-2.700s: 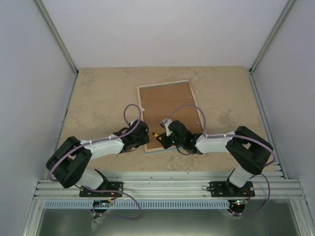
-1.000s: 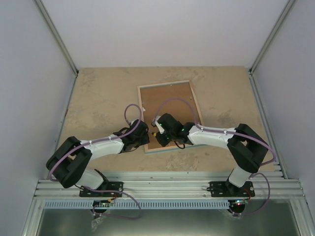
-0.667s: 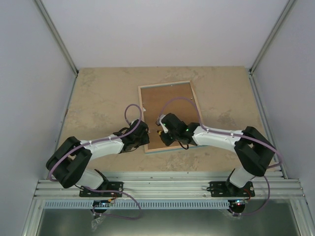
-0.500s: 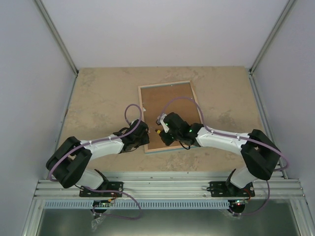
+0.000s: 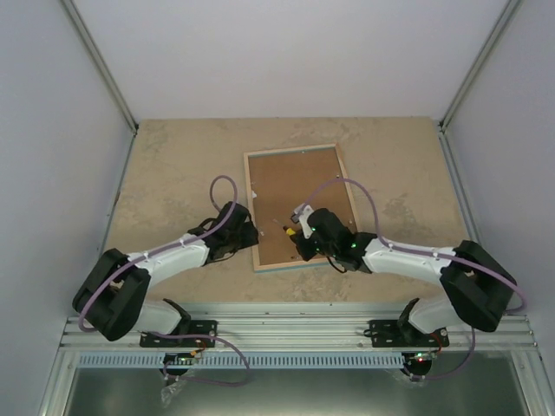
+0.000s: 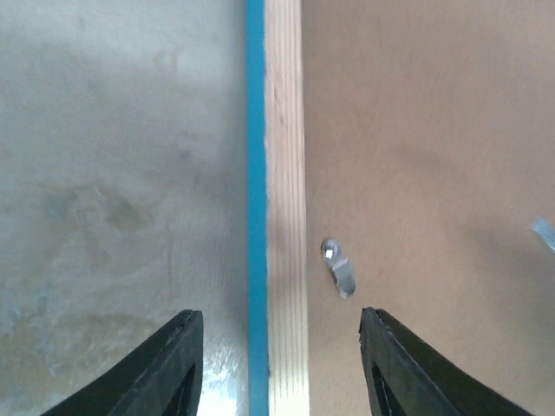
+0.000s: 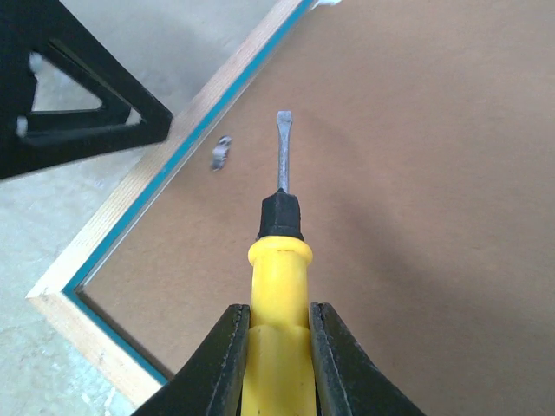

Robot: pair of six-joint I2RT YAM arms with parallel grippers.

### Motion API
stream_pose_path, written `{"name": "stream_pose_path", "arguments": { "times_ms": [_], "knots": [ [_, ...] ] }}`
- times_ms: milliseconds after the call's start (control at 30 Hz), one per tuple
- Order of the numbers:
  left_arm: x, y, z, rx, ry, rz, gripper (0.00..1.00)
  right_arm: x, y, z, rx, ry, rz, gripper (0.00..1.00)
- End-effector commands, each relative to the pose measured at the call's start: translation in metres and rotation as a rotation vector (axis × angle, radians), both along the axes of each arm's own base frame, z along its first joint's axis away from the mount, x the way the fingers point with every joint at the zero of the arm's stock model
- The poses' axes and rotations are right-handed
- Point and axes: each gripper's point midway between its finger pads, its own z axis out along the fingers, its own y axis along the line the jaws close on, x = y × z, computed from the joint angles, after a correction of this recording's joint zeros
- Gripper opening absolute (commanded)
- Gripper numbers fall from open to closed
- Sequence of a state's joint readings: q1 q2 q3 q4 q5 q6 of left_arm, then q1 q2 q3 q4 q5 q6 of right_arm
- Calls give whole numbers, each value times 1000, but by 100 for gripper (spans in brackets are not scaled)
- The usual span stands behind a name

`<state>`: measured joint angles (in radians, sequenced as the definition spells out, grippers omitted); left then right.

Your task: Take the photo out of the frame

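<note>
The frame (image 5: pixel 290 151) lies face down on the table with its brown fibreboard backing (image 5: pixel 295 186) up. The photo is hidden under that backing. My left gripper (image 5: pixel 250 232) stands open astride the frame's left rail (image 6: pixel 284 173), one finger (image 6: pixel 165 368) over the table and the other over the backing, near a small metal tab (image 6: pixel 338 267). My right gripper (image 7: pixel 279 347) is shut on a yellow-handled screwdriver (image 7: pixel 279 286). Its flat blade (image 7: pixel 282 152) hovers over the backing, pointing toward the left rail, just right of the tab (image 7: pixel 220 152).
The beige stone-patterned tabletop (image 5: pixel 173 173) surrounds the frame, with grey walls on three sides. The frame's near left corner (image 7: pixel 52 295) lies close to the table's front edge. An aluminium rail (image 5: pixel 295 325) carries both arm bases.
My left gripper has opened and its arm has stretched forward along the frame's left rail. The right arm has pulled the screwdriver slightly right and upward.
</note>
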<state>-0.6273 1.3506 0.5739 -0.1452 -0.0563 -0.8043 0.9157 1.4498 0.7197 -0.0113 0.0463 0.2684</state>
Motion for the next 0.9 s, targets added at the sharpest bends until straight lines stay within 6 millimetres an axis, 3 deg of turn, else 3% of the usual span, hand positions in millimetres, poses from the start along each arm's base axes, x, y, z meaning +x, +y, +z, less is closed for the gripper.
{"name": "stream_pose_path", "arguments": {
  "times_ms": [0, 267, 467, 700, 867],
  "knots": [
    [24, 2, 23, -21, -50, 6, 55, 21, -16, 29, 146, -117, -122, 0],
    [72, 7, 23, 18, -53, 29, 61, 27, -47, 38, 186, -196, -222, 0],
    [103, 14, 9, 89, -31, 41, 58, 25, -41, 35, 213, -168, -198, 0],
    [117, 8, -7, 132, 1, 3, 51, 25, -38, 28, 204, -154, -186, 0],
    [114, 9, -15, 156, 32, -11, 37, 24, -35, 25, 205, -140, -176, 1]
  ]
}}
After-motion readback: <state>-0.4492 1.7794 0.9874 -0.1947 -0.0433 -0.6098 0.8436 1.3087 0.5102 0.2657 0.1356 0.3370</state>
